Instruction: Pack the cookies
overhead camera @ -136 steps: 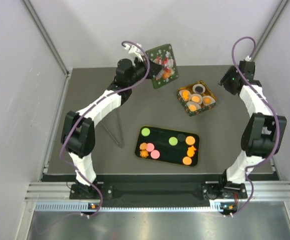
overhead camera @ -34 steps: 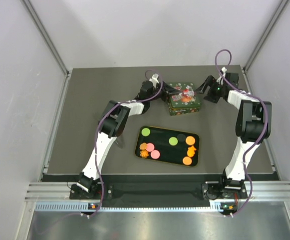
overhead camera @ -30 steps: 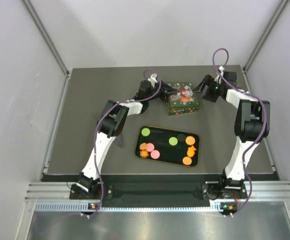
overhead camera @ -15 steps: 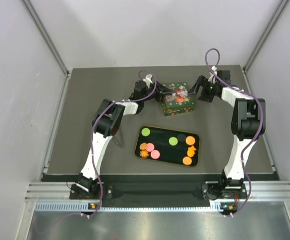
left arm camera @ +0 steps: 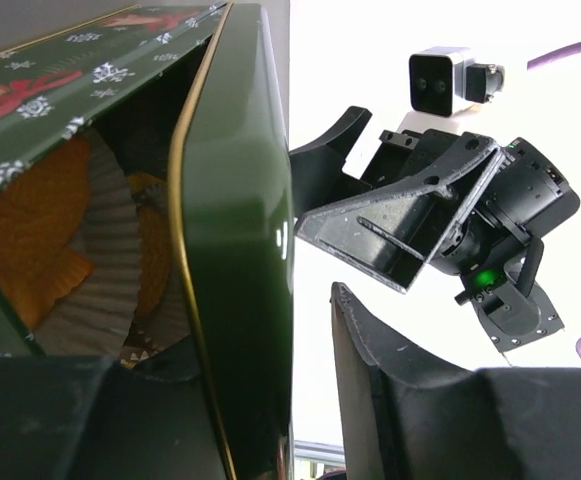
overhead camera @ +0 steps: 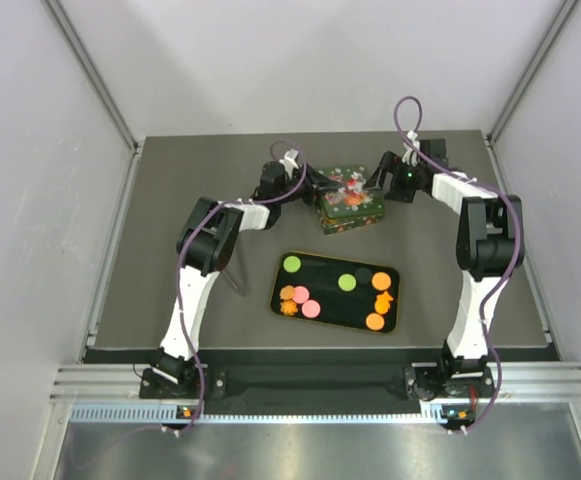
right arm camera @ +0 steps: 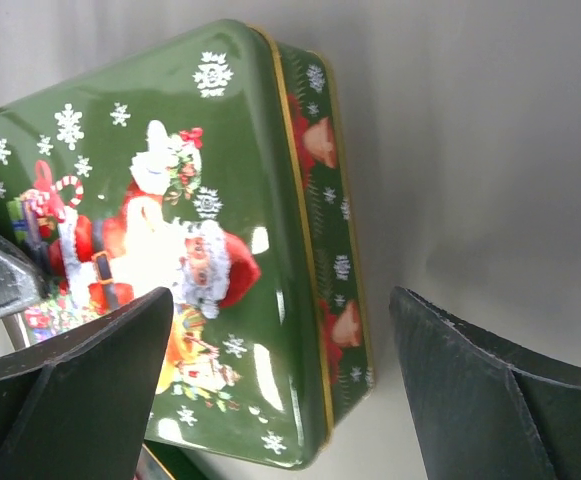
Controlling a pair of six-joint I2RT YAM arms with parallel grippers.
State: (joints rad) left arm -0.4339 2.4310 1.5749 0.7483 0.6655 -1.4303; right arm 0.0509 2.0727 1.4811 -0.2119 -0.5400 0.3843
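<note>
Cookies [overhead camera: 311,309]: loose group on black tray [overhead camera: 320,270] near middle of worktop [overhead camera: 160,180], well apart from both hands. From above: two green, two pink, one near-black, rest orange. Mostly round discs, plus two orange pieces with ragged flower outline, one toward each end of tray.

More orange cookies at green tin [overhead camera: 350,205], seated in white crinkled paper cups [left arm camera: 105,215]. Seen in left wrist view, just beside gold rim of lid [left arm camera: 245,200]. Cannot tell whether seen directly or mirrored in lid's inner face.

Tin: far side of worktop, beyond tray, between the two hands. Santa picture and snowflakes on lid top. Lid over tin in right wrist view, tin sitting askew to worktop edges.

Left hand [overhead camera: 308,190]: at tin's left side, fingers apart, lid's edge standing between them. Clear bright gap between lid wall and one finger [left arm camera: 400,400], so not clamped. Contact at other finger not resolvable.

Right hand [overhead camera: 382,183]: just beside tin's right side, fingers spread wide, nothing held between pads. Tin's lid and one side wall visible past fingers in own wrist view. Touching or not: cannot tell.
</note>
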